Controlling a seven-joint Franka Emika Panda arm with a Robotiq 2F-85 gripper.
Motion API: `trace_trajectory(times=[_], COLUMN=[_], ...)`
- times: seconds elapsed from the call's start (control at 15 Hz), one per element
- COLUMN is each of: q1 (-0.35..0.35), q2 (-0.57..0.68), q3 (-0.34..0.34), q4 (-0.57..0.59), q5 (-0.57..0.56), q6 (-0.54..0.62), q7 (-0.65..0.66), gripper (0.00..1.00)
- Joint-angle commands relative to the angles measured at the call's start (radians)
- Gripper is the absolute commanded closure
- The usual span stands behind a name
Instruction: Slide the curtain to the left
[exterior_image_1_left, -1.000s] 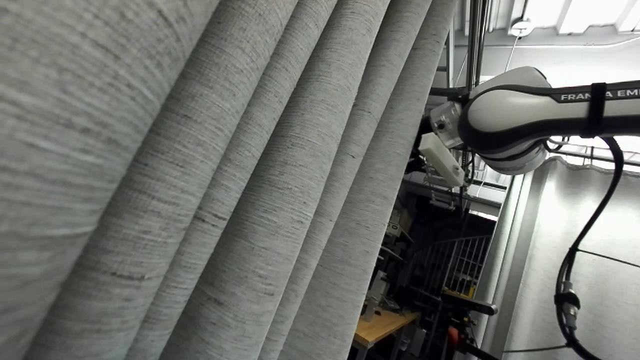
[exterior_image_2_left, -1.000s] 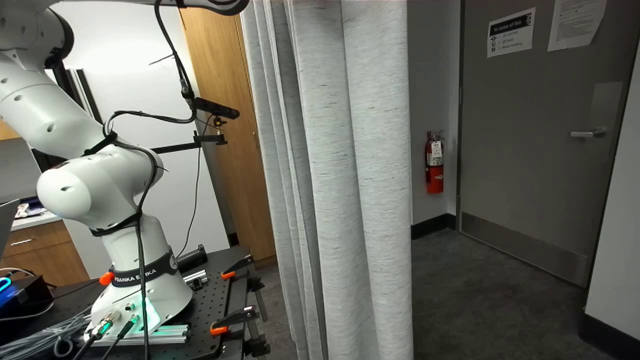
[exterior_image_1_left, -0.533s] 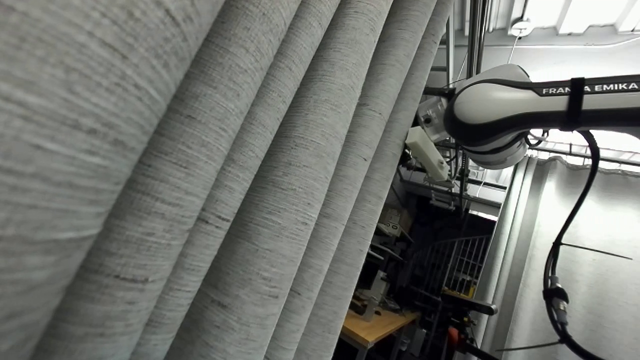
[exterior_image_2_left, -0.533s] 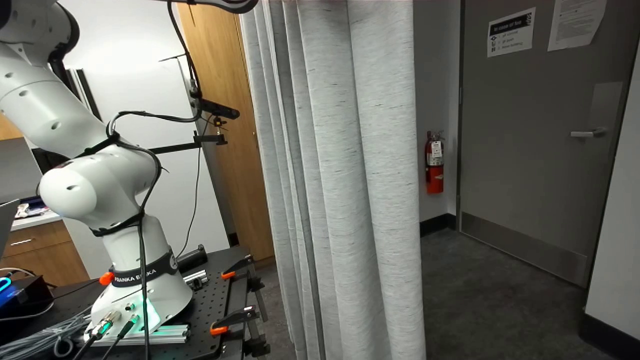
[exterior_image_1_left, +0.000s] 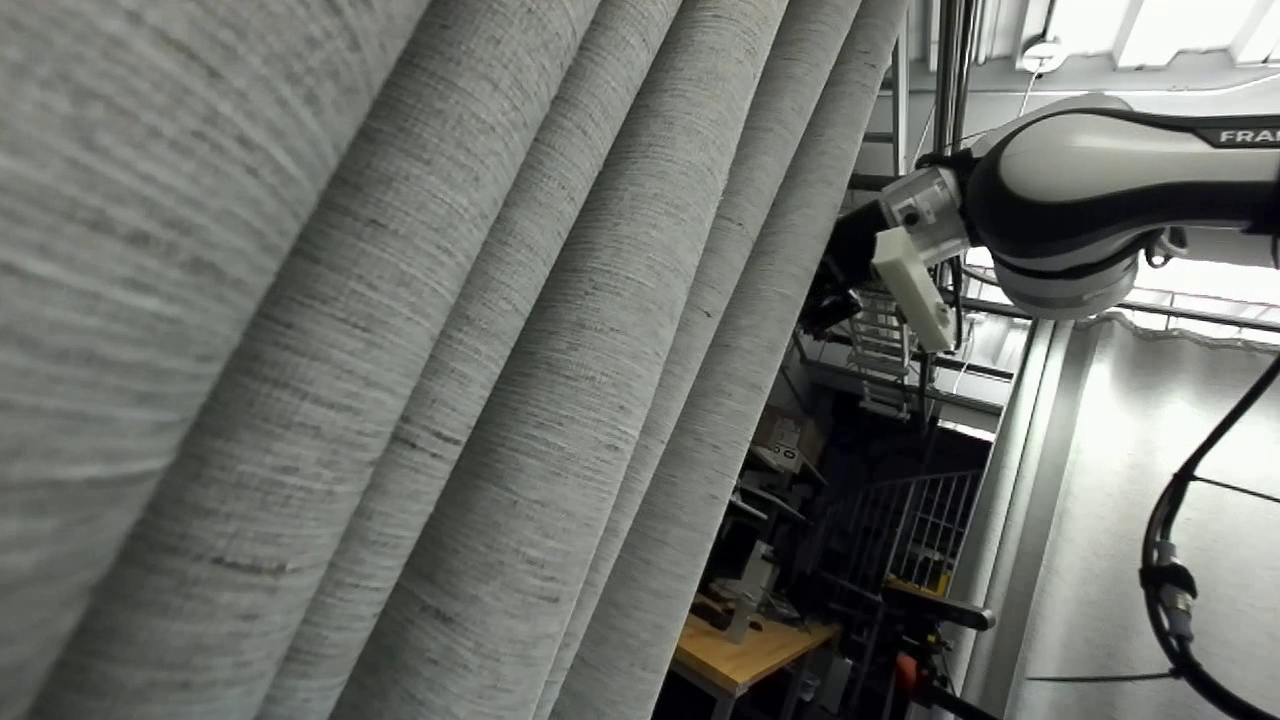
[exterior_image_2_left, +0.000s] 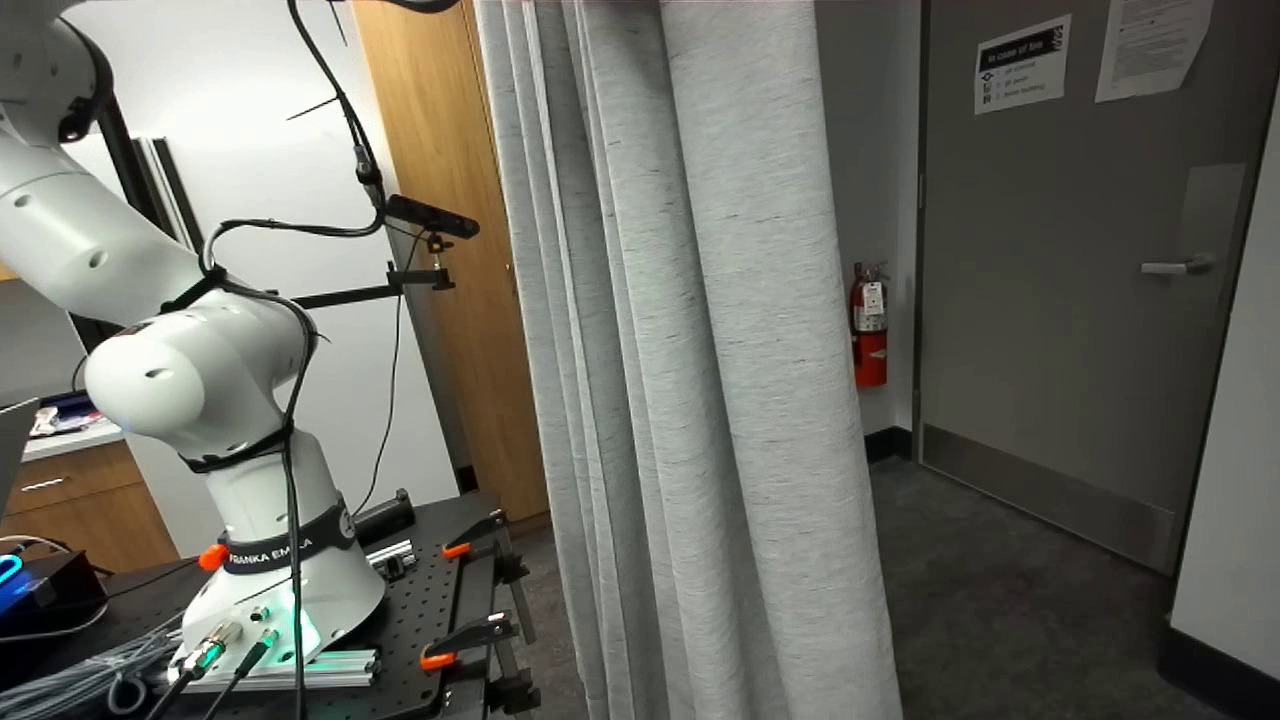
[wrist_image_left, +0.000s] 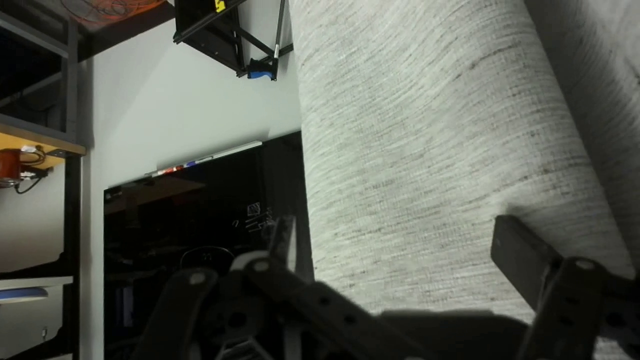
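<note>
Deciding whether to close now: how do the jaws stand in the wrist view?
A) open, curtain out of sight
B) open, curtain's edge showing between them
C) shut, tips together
B, as the jaws stand wide apart and the edge of the curtain runs between them in the wrist view, a black board showing past it.

my gripper (wrist_image_left: 402, 242) has its fingers spread wide, and between them i see the edge of the grey curtain (wrist_image_left: 425, 150). one fingertip (wrist_image_left: 522, 257) shows over it, touching or not i cannot tell; the other before a black board (wrist_image_left: 165, 280) with white drawings (wrist_image_left: 254, 209).
</note>
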Motion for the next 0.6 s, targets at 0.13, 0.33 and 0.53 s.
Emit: trace_trajectory(times=[0.13,0.33,0.53], q1=[0.032,0.048,0.061], q2=[-0.108,-0.089,-0.053], q3=[-0.028,-0.040,-0.054], q4=[-0.077,-0.078,-0.072], q5=[0.038,0.052,0.065], q6=[-0.022,-0.010,-0.013], q7=[-0.041,-0.065,-0.096], gripper=[0.00,0.00,0.00])
